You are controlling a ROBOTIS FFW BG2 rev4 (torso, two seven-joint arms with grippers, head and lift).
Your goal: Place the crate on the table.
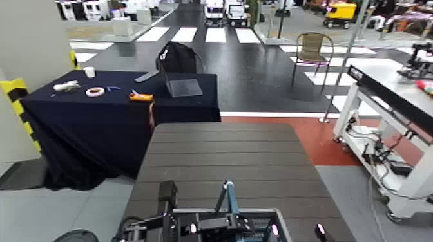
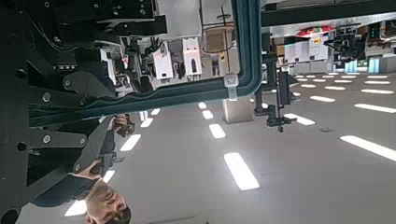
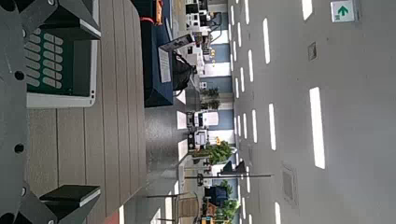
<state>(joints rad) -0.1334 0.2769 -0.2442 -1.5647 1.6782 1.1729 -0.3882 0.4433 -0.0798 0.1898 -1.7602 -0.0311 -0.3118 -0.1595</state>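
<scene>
Head view — crate at the table's near edge, teal handle upright; left gripper beside it, grip state cannot be told | Left wrist view — handle crosses frame | Right wrist view — right gripper spread wide, empty, by crate rim; contents unseen; likely light, stiff — hold by rim.

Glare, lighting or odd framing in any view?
Head view: even light, no glare on the table, crate cropped at the bottom edge. Left wrist view: points up at bright ceiling strip lights. Right wrist view: rolled sideways, table planks run vertically.
</scene>
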